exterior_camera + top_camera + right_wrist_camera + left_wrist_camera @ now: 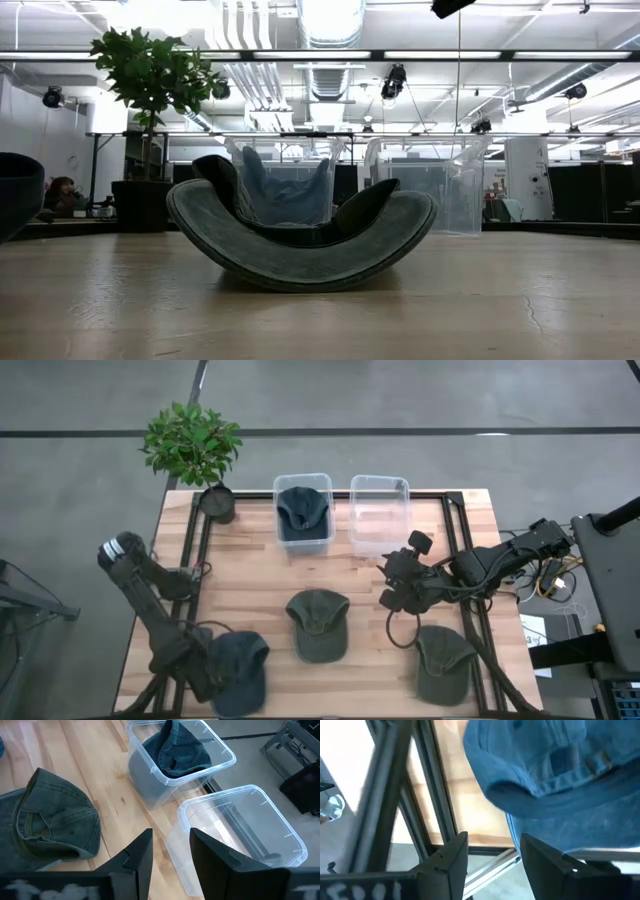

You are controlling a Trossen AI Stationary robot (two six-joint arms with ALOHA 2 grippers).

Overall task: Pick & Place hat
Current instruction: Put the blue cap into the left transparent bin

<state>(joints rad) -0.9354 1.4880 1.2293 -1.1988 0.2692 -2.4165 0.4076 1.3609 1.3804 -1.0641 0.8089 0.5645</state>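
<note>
Overhead, the wooden counter (pixel 250 600) carries 3 loose hats and 2 clear bins. The left hand (pixel 205 675) hovers at about 7 o'clock, its fingers spread apart just beside the blue hat (pixel 240 668) near the front edge — touching or not, I cannot tell. A green hat (pixel 318 623) lies at the centre, and a second green hat (pixel 445 665) lies at about 5 o'clock. At 12 o'clock stand the left bin (pixel 303 510), with a dark blue hat (pixel 302 508) inside it, and the right bin (pixel 379 512), just beside each other. The right hand (pixel 400 582) hovers at about 3 o'clock, in front of the right bin, fingers part open and gripping nothing. A potted plant (pixel 195 448) stands at 11 o'clock.

From counter height, the centre green hat (pixel 300 235) rests upside down on its crown, brim curling up, with both bins behind it.

The left wrist view shows the 2 fingers (pixel 450 862) apart, the blue hat (pixel 560 775) just past them above the counter's edge.

The right wrist view shows that hand's fingers (pixel 140 852) apart with bare wood between them — the centre green hat (pixel 55 820) to one side, both bins beyond.
</note>
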